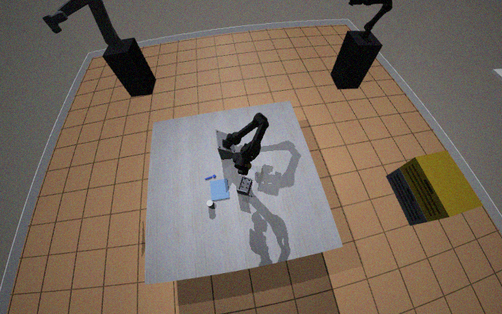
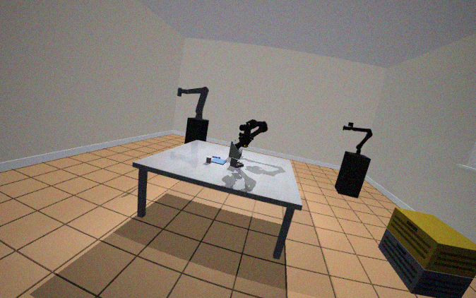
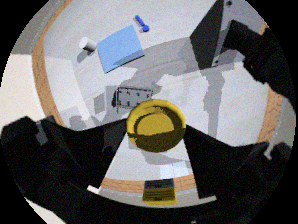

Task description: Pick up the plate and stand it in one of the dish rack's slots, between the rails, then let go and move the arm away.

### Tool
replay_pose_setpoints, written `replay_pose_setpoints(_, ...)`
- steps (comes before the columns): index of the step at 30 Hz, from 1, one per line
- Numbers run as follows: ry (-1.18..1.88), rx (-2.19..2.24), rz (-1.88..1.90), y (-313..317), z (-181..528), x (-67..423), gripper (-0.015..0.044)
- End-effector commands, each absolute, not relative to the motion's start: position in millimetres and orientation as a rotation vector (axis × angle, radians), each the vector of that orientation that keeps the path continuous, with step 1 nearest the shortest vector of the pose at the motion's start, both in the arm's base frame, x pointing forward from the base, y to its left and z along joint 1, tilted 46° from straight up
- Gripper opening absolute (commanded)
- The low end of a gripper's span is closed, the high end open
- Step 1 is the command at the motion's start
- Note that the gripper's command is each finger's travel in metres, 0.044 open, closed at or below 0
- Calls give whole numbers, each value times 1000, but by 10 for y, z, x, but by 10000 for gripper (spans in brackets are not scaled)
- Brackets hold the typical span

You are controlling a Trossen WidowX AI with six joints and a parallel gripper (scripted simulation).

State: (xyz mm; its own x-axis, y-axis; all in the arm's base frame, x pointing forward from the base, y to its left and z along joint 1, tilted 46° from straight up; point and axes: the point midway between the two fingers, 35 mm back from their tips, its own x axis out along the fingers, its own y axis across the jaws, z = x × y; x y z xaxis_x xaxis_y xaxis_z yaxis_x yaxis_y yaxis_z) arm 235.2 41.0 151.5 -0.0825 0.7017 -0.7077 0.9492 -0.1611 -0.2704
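Tiled orange floor, plain beige walls, and a grey table (image 2: 176,166) in the middle of the room. Two other black arms on black pedestals (image 1: 128,67) stand at the far side of the floor, and a yellow-and-black crate (image 1: 433,187) sits off to the right.

On the table the arm (image 1: 247,139) is folded over, with its gripper (image 1: 243,169) up in the air just on the far side of the dish rack (image 1: 245,185). The jaws are clamped on the yellow plate (image 3: 157,125), standing fairly wide apart because of it. In the wrist view the plate fills the middle, with the black fingers on either side and the rack (image 3: 132,98) showing on the table just past its rim. So the plate is off the table, held above and near the rack, not in a slot.

Just left of the rack lies a light blue pad (image 1: 219,190), with a small blue thing (image 1: 210,177) beyond it and a small white cup (image 1: 209,203) on its near side.
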Motion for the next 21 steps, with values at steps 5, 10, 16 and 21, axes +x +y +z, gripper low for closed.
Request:
replay_pose_setpoints(5,1790,1882,-1154,454,1488,2296,0)
replay_pose_setpoints(10,1758,1730,-1172,506,1310,2235,0)
replay_pose_setpoints(16,1702,1554,-1178,551,1107,2177,0)
replay_pose_setpoints(21,1644,1421,-1171,576,953,2145,0)
